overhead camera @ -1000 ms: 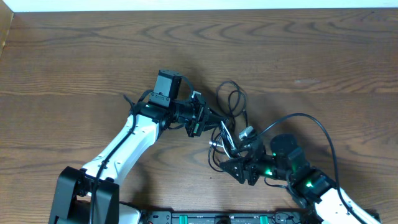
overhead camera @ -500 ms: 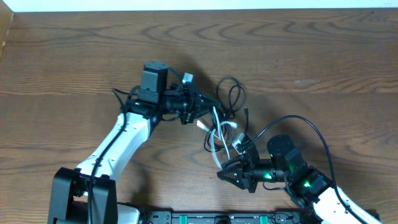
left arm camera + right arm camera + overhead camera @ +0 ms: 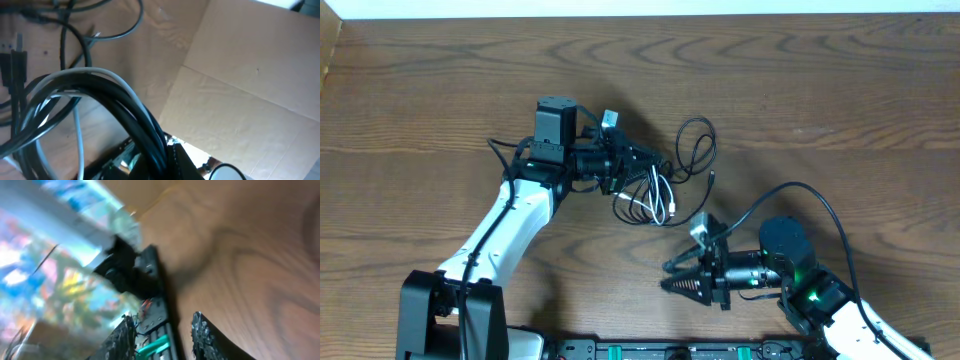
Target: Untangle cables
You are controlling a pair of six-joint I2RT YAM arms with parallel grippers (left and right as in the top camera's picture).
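Cables (image 3: 131, 114) clenched in left fingers (image 3: 632, 158); right fingers (image 3: 688, 288) spread, empty, apart from them.

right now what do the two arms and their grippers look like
Both arms have white links and black joints. The left arm has a boxy black module at its wrist and black wiring along its link. The right arm shows green lights and a thick black wire looping off it. The left gripper and right gripper are black.

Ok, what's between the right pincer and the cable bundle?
Only bare wooden table, by the overhead view. The right pincer is open and empty, apart from the cable bundle held in the left pincer.
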